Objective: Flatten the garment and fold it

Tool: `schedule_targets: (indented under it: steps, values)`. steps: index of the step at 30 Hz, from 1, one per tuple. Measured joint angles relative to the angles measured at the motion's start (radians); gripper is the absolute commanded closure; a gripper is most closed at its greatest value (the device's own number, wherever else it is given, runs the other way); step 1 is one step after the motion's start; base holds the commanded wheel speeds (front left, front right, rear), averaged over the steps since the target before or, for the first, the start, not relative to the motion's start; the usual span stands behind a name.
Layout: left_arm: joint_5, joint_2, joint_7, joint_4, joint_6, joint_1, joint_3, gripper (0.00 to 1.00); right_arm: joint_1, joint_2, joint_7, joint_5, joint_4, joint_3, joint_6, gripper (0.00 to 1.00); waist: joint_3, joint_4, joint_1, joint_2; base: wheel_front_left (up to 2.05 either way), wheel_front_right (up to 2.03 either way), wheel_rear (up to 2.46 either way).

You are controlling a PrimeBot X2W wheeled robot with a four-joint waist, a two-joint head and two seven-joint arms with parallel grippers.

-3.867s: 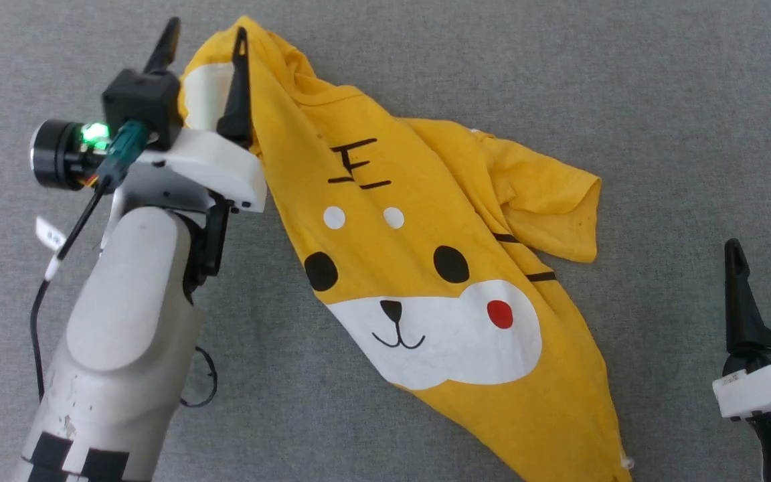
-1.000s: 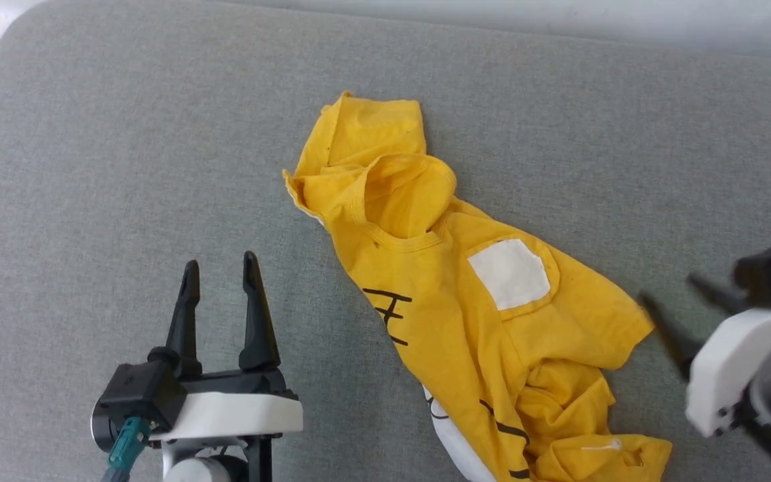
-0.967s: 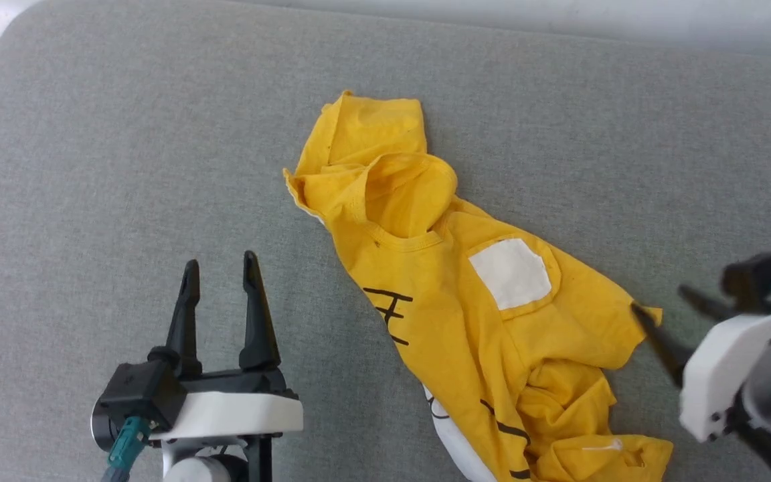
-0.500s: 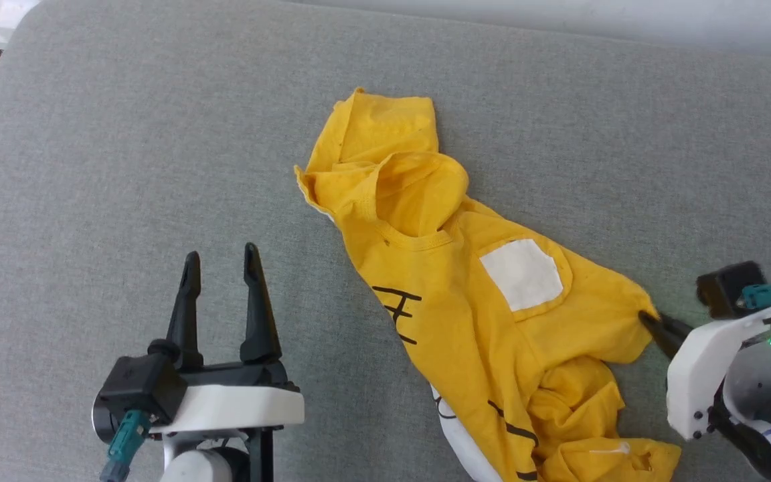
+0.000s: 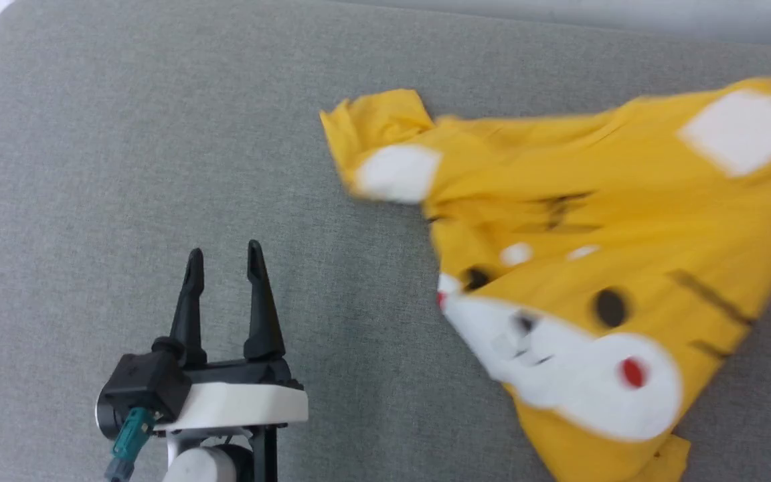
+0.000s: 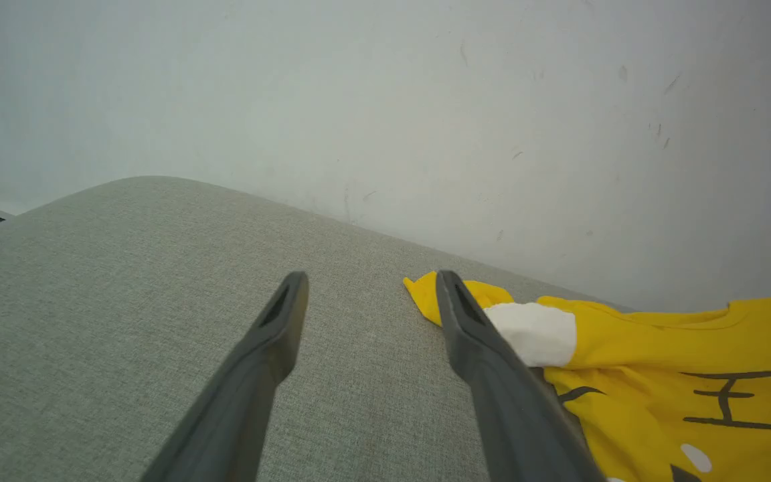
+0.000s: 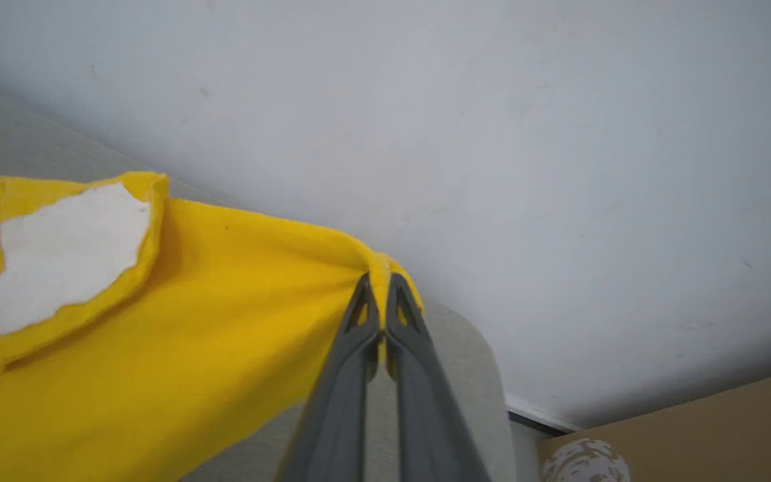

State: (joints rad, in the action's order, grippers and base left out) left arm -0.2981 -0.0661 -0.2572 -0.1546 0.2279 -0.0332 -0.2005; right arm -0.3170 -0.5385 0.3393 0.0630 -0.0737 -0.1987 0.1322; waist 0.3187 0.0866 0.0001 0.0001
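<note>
**Floppy yellow shirt, one edge pinched**

So the shirt (image 5: 626, 201) looks like thin, light, totally limp cotton. It has no stiffness and will sag and bunch wherever nothing holds it. It's not fragile, and I doubt it's slippery, so the weave should grip fine.

The right gripper (image 7: 379, 281) has its fingers pressed together on a small tuck of the yellow edge. The cloth pulls taut from there, so that end looks raised off the pad (image 5: 124, 134). The rest is spread over the right half of the pad, face print up, and blurry in the head view. The sleeve with the white patch lies out beyond the left gripper (image 5: 224, 251), which is spread wide, holding nothing, clear of the cloth.

Best places to grab, I'd say, are the seams and corners: shoulder, sleeve end, bottom hem. Mid-panel would just tent up.

The pad is grey textured fabric with rounded corners, so expect some drag when sliding. There's a plain pale wall (image 6: 385, 100) behind it and a brown board (image 7: 693, 428) low down.
</note>
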Motion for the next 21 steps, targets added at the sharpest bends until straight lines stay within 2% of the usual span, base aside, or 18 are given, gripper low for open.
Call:
schedule_targets:
  steps: [2, 4, 5, 6, 7, 8, 13, 18, 21]
  values:
    - [0.0, 0.001, 0.0, 0.008, -0.006, -0.009, -0.004, 0.0, 0.01, -0.012, -0.013, -0.095, 0.038, -0.05, -0.001, 1.0, 0.003, 0.007, 0.0, -0.0001, 0.0, 0.0, 0.0]
    - [0.0, 0.002, 0.0, 0.012, -0.007, -0.011, -0.01, 0.0, 0.047, 0.026, 0.0, -0.122, 0.089, -0.079, 0.0, 1.0, 0.006, 0.014, -0.0001, -0.0001, 0.0, 0.0, 0.0]
    - [-0.001, 0.003, 0.0, 0.015, -0.007, -0.011, -0.012, 0.0, 0.071, 0.056, 0.014, -0.123, 0.122, -0.089, 0.0, 0.89, 0.007, 0.018, 0.0, 0.0, 0.0, 0.0, 0.0]
    - [-0.001, 0.003, 0.0, 0.017, -0.007, -0.012, -0.014, 0.0, 0.097, 0.082, 0.038, -0.124, 0.159, -0.094, 0.0, 0.63, 0.009, 0.022, 0.0001, -0.0001, 0.0, 0.0, 0.0]
    - [-0.002, 0.004, 0.0, 0.019, -0.007, -0.012, -0.016, 0.0, 0.119, 0.104, 0.053, -0.123, 0.188, -0.098, 0.0, 0.18, 0.01, 0.025, 0.0001, -0.0001, 0.0, 0.0, 0.0]
    - [-0.002, 0.004, 0.0, 0.021, -0.007, -0.012, -0.016, 0.0, 0.133, 0.123, 0.054, -0.123, 0.209, -0.104, 0.0, 0.0, 0.011, 0.028, 0.0, 0.0, 0.0, 0.0, 0.0]
    - [-0.001, 0.005, 0.0, 0.025, -0.007, -0.01, -0.007, 0.0, 0.121, 0.156, 0.024, -0.125, 0.236, -0.128, 0.001, 0.0, 0.006, 0.027, 0.0, 0.0, 0.0, 0.0, 0.0]
    - [-0.001, 0.002, 0.0, 0.025, -0.007, -0.009, 0.0, 0.0, 0.079, 0.184, -0.016, -0.105, 0.149, -0.106, 0.0, 0.0, -0.01, 0.011, 0.0, -0.0001, 0.0, 0.0, 0.0]
    - [-0.001, 0.001, 0.0, 0.026, -0.007, -0.009, 0.0, 0.0, 0.057, 0.215, -0.023, 0.001, 0.039, 0.005, 0.0, 0.0, -0.031, -0.008, -0.0001, 0.0, 0.0, 0.0, 0.0]
